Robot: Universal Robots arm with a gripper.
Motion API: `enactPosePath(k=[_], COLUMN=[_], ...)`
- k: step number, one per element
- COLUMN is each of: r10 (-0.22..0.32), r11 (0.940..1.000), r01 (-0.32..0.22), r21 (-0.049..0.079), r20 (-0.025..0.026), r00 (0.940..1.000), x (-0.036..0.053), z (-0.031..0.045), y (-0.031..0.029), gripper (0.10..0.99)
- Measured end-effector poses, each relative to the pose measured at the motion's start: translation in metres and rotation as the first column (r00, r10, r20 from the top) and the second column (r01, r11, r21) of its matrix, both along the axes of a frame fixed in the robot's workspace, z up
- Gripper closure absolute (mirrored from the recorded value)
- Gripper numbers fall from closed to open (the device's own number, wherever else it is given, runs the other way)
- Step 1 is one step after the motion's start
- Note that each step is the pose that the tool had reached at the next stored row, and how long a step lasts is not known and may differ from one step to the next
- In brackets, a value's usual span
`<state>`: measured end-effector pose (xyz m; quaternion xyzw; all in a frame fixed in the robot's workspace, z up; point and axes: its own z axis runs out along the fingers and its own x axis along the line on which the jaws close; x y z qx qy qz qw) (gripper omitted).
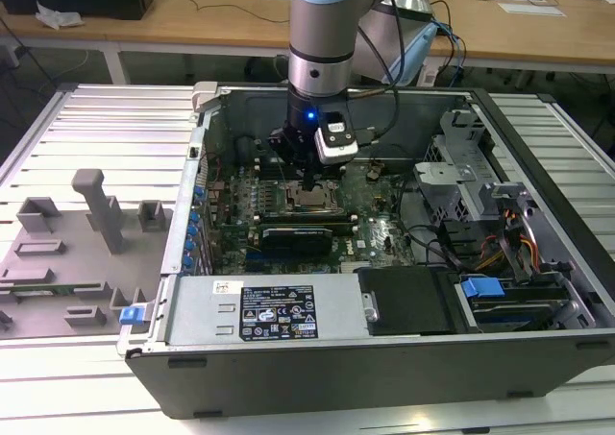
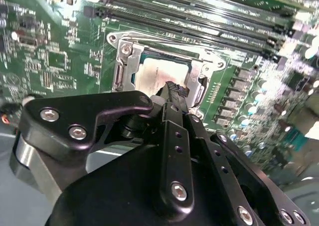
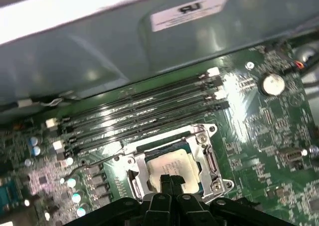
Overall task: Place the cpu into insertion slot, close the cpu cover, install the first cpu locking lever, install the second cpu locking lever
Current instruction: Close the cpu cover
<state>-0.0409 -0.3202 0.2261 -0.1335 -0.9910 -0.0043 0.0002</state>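
Note:
The cpu (image 3: 174,162), a small square chip with a silver-grey top, lies in the insertion slot (image 3: 162,149) on the green board. Around it the thin silver cpu cover (image 3: 205,147) lies flat, and the chip shows through its window. My gripper (image 3: 170,179) hangs right over the chip's near edge with its black fingertips pressed together and nothing between them. In the second wrist view the gripper (image 2: 174,89) tip stands at the edge of the cpu (image 2: 154,72) and cover (image 2: 202,69). The exterior view has the gripper (image 1: 307,180) low over the cpu (image 1: 313,201) inside the open case.
Long black memory slots (image 3: 144,111) run beside the socket, with the grey case wall (image 3: 149,46) behind them. A thin wire lever (image 3: 97,158) stands up from the board by the socket. A drive cage (image 1: 461,166) and cables fill the exterior view's right. A grey parts fixture (image 1: 67,253) sits outside the case.

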Motion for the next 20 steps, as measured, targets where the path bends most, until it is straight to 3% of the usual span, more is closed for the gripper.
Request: enactPosePath(k=[4, 8, 10, 13, 20], r10=[0.113, 0.229, 0.258, 0.295, 0.35], r11=[0.9936, 0.9733, 0.9663, 0.9556, 0.9367], r01=[-0.113, -0.229, -0.258, -0.295, -0.35], r21=[0.0, 0.0, 0.0, -0.003, -0.008], r20=[0.0, 0.0002, 0.0012, 0.0129, 0.0267], r00=[0.9936, 0.9733, 0.9663, 0.9555, 0.9363], x=[0.0, 0.0, 0.0, 0.0, -0.001], z=[-0.0001, -0.0002, -0.0003, -0.0012, -0.0035], y=[0.0, 0.0, 0.0, 0.0, -0.0012], gripper=[0.98, 0.98, 0.98, 0.98, 0.98])
